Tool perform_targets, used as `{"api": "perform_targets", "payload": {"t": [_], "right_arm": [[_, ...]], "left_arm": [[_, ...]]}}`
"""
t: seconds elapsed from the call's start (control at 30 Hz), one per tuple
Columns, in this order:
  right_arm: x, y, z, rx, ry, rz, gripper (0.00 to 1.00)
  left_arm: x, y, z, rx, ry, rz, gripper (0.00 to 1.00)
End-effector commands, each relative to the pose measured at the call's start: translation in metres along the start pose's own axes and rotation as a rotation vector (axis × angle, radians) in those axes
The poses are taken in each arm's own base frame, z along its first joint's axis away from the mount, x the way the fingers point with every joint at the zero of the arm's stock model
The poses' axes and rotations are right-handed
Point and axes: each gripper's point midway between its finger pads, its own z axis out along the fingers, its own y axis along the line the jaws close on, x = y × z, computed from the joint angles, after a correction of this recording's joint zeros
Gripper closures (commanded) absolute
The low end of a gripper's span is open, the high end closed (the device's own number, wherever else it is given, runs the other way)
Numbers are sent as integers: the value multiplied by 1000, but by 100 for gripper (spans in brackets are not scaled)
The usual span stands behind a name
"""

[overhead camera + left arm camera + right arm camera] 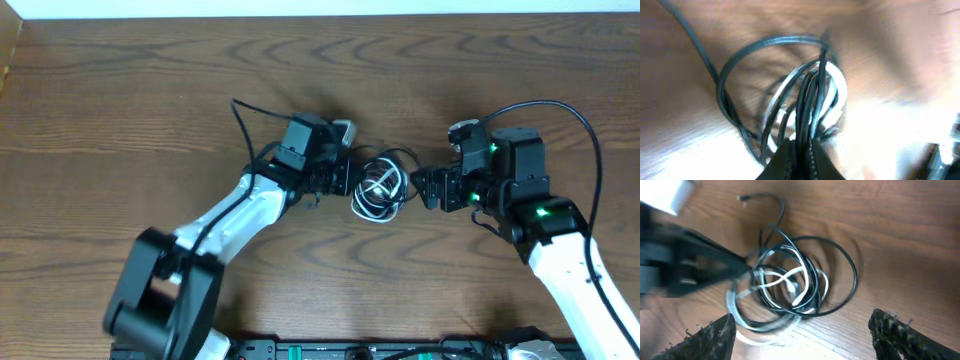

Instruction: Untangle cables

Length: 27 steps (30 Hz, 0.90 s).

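Observation:
The cables [381, 187] hang coiled together from my left gripper above the table's middle: several black loops and one white cable. In the left wrist view the coil [790, 95] sits right ahead of my left gripper [802, 155], whose jaws are shut on a bundle of black strands. In the overhead view my left gripper [350, 180] is at the coil's left edge. My right gripper [428, 188] is open just right of the coil; in the right wrist view its fingers [805, 335] stand wide apart with the coil [790, 285] beyond them.
The wooden table [150, 100] spreads around both arms. A thick black robot wire [570, 115] arcs above the right arm, and another [240, 120] rises behind the left arm. A black rail [350, 350] runs along the front edge.

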Motion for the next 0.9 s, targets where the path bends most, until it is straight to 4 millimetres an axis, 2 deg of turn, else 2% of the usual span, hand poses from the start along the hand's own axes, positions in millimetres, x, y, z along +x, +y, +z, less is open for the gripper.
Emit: {"api": "perform_targets", "payload": {"t": [0.0, 0.07, 0.13, 0.2, 0.43, 0.67, 0.8, 0.87], "right_arm": [[8, -8, 15, 18, 57, 13, 18], [10, -13, 26, 21, 73, 19, 18], [0, -13, 30, 16, 38, 7, 19], [-6, -5, 30, -30, 13, -5, 21], [7, 4, 38, -68, 64, -5, 27], [17, 5, 54, -76, 111, -6, 27], [3, 17, 54, -142, 52, -35, 28], [-9, 20, 55, -156, 7, -59, 32]], "left_arm": [[-29, -54, -43, 155, -109, 59, 93], [-31, -60, -52, 160, -126, 71, 93], [-25, -57, -51, 150, -104, 55, 93], [-23, -57, -51, 148, -93, 48, 93], [-22, -59, -51, 160, -89, 52, 93], [-19, -68, -52, 206, -74, 61, 93], [-19, -68, -52, 207, -73, 61, 93], [-19, -68, -52, 209, -72, 61, 93]]}}
